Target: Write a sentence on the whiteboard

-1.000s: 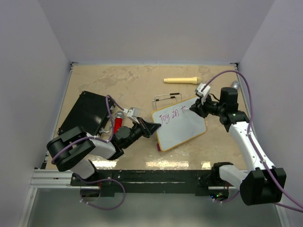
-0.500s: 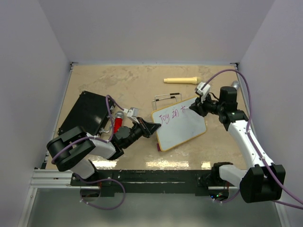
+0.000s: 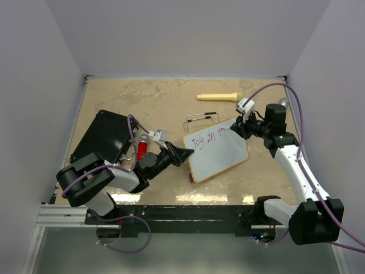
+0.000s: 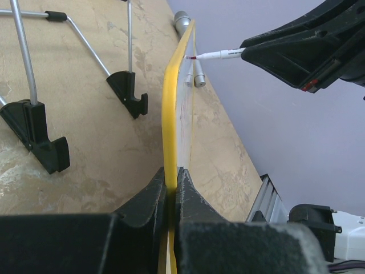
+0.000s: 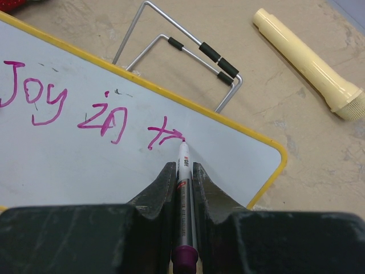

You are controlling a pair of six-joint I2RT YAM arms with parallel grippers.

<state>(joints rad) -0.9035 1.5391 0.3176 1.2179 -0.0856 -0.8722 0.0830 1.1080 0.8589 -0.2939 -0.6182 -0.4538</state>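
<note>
Table (image 3: 142, 103): tan top, walled in. Black case (image 3: 102, 137) lies far L, well apart from the work.

Whiteboard (image 3: 219, 154) sits mid-table, skewed, btwn the two grippers; raised off the table and tilted.

L gripper (image 3: 181, 154) has its fingers (image 4: 149, 197) nearly shut, pinching only the board's thin yellow rim at the L edge. R gripper (image 3: 236, 130) is clamped tight on the marker (image 5: 184, 188), whose tip touches the board near its far R corner.

Wire stand (image 5: 182, 51) lies just behind the board, unused.

Sentence (image 5: 85, 108) reads "Joy in t", w/ the next letter begun under the tip.

Risks, as judgement:
- The line is close to the R rim. Little room is left, so the next letters could run off the edge unless the line breaks early.
- L hold is a narrow rim pinch. Pen pressure far from it could pivot or slide the board and skew the strokes.
- Too much down-force could splay the tip or push the marker back in the jaws.
- R fingers passing low over wet ink on line 2 could smear line 1.
</note>
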